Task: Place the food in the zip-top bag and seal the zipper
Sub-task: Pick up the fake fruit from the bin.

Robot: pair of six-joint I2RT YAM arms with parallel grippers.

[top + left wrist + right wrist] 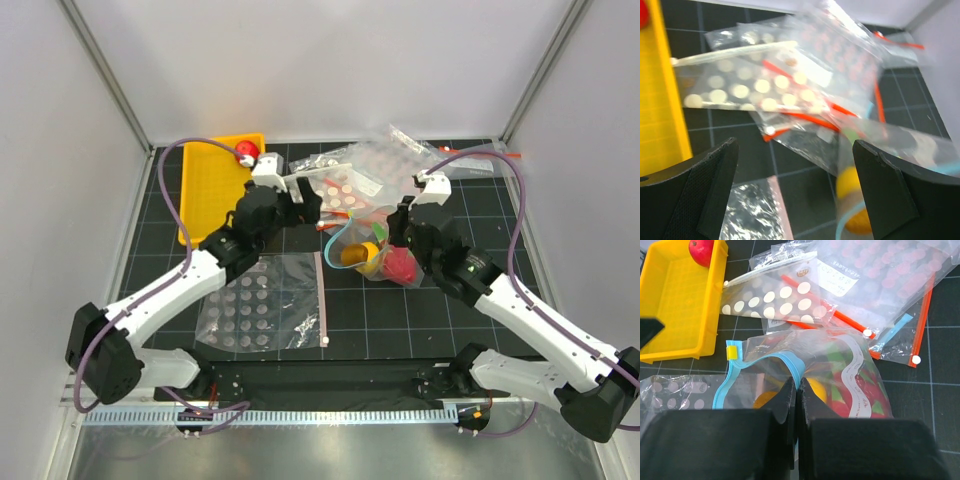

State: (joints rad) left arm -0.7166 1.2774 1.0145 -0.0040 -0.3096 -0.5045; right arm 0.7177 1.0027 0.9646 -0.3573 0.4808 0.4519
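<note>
Left gripper: we see its fingers spread wide, holding nothing, over the heap of spare bags.
Right gripper: its fingers are pressed together on the mouth edge of the zip-top bag.
Zip-top bag: it sits mid-table between our two grippers.
Zipper: it is unsealed and curves open.
Inside the bag: we make out the lemon and the pink-red fruit.
Red ball: it lies in a corner of the yellow tray, well apart from the bag.
</note>
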